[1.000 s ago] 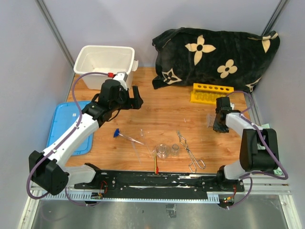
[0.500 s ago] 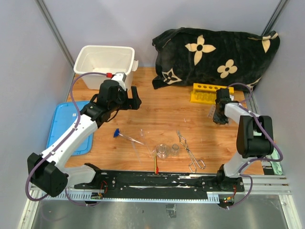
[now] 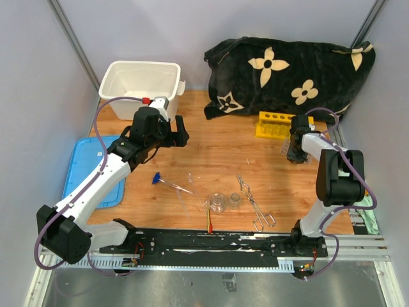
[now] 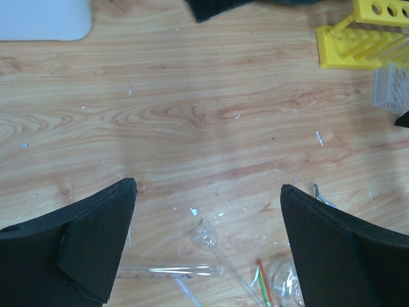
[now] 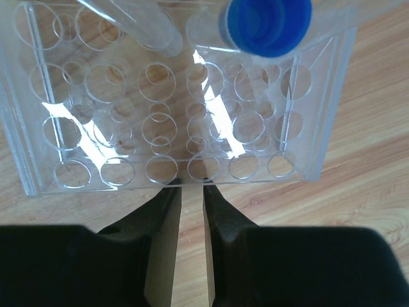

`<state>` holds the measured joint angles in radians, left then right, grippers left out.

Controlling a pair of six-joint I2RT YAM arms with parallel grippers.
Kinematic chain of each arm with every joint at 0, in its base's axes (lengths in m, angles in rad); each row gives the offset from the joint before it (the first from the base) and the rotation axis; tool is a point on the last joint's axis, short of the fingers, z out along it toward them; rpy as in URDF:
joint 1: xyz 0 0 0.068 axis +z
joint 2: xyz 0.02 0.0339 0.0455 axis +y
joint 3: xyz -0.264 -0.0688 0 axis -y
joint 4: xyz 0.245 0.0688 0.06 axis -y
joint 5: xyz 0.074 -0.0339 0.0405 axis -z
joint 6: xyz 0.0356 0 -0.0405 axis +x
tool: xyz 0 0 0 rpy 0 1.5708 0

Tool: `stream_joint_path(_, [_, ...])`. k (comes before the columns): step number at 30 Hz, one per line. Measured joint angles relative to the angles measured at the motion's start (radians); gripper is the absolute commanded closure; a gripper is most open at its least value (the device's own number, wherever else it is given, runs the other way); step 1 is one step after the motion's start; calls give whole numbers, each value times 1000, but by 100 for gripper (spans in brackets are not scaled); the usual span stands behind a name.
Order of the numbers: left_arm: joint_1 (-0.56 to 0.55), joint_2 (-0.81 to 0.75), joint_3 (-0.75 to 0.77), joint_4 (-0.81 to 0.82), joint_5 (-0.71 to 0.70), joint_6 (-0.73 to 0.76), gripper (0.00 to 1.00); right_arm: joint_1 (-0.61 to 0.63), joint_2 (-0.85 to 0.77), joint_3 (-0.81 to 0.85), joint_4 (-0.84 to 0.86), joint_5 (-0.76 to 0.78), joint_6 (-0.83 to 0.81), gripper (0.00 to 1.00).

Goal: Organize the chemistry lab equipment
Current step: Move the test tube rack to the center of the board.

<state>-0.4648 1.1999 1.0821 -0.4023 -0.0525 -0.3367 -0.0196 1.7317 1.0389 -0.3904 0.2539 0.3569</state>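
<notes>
My right gripper (image 3: 294, 152) (image 5: 192, 185) is nearly shut and pushes against the near edge of the clear plastic rack (image 3: 285, 148) (image 5: 172, 109), beside the yellow holed tube rack (image 3: 282, 125). The clear rack holds a blue-capped tube (image 5: 265, 22) and another clear tube (image 5: 144, 22). My left gripper (image 3: 181, 131) (image 4: 208, 192) is open and empty above the table. Below it lie a clear tube (image 4: 166, 272) and a thin glass rod (image 4: 211, 240). A blue-capped tube (image 3: 156, 178), two small beakers (image 3: 218, 203), metal tongs (image 3: 254, 204) and a red-tipped stick (image 3: 209, 220) lie at the front middle.
A white tub (image 3: 140, 83) stands at the back left, with its blue lid (image 3: 83, 169) flat at the left edge. A black flowered cloth (image 3: 287, 73) lies at the back right, behind the yellow rack.
My right gripper has moved away from me toward the yellow rack, and the clear rack has moved with it. The left arm has barely moved.
</notes>
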Motion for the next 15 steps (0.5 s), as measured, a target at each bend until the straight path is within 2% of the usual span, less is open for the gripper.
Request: stream_joint_path(15, [12,0,0,4,5,3,1,-74,-77,-72,-55,33,2,78])
